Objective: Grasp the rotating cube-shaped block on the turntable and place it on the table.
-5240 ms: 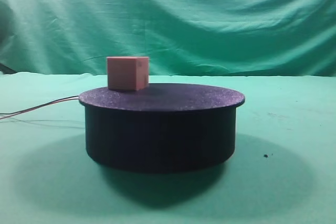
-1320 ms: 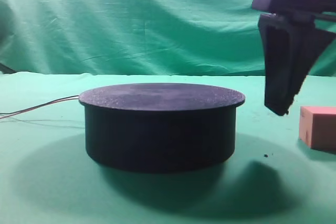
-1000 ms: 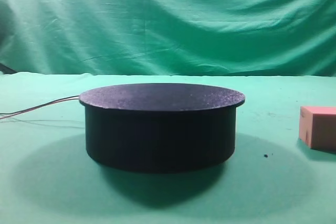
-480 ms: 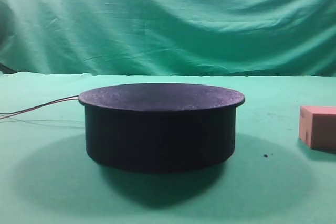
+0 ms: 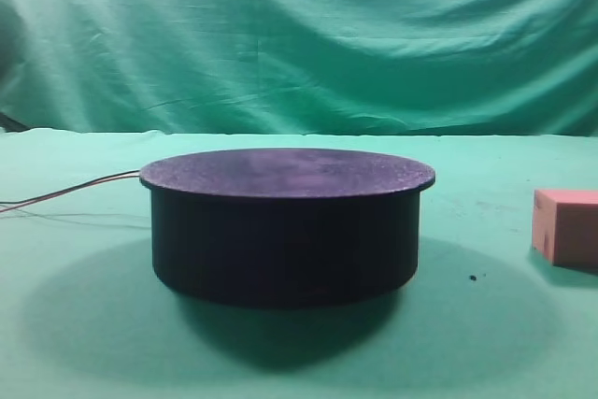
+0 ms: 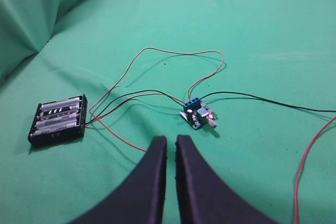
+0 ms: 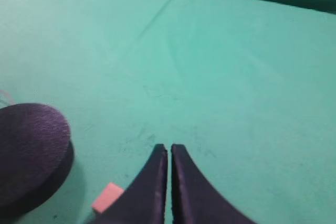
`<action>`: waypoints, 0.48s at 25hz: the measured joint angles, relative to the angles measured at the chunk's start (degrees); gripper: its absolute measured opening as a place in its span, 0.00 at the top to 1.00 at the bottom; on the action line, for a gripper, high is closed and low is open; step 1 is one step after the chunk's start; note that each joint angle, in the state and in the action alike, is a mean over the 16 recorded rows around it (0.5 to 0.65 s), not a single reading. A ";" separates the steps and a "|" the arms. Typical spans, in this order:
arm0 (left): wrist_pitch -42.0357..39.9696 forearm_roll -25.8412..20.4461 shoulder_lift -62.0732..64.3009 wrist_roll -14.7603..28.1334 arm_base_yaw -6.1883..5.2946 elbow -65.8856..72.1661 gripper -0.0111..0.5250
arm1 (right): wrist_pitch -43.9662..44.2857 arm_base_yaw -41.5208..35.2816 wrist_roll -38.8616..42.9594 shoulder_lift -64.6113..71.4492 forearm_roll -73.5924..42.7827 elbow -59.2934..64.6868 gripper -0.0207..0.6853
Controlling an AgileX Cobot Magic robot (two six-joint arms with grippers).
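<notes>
The salmon-pink cube-shaped block (image 5: 566, 225) rests on the green table (image 5: 75, 343) at the right edge of the high view, apart from the black turntable (image 5: 285, 221), whose top is bare. In the right wrist view the block (image 7: 107, 197) lies low left of my right gripper (image 7: 169, 148), which is shut, empty and high above the table; the turntable (image 7: 29, 148) shows at the left edge. My left gripper (image 6: 170, 140) is shut and empty over the cloth. Neither gripper shows in the high view.
In the left wrist view a black battery holder (image 6: 58, 120) and a small blue circuit board (image 6: 198, 115) lie on the cloth, joined by red and black wires (image 6: 157, 56). Wires (image 5: 65, 193) trail left from the turntable. A green backdrop (image 5: 299, 35) hangs behind.
The block went from the turntable top to the table at the right. My right gripper, beside the block 1.3 s ago, rose out of the high view. Nothing moved in the last half second.
</notes>
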 joint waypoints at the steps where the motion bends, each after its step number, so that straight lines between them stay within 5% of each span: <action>1: 0.00 0.00 0.00 0.00 0.00 0.00 0.98 | -1.71 -1.53 -0.24 -2.29 0.11 2.24 0.97; 12: 0.00 0.00 0.00 0.00 0.00 0.00 0.98 | -6.22 -12.24 -0.85 -22.45 1.02 17.88 0.97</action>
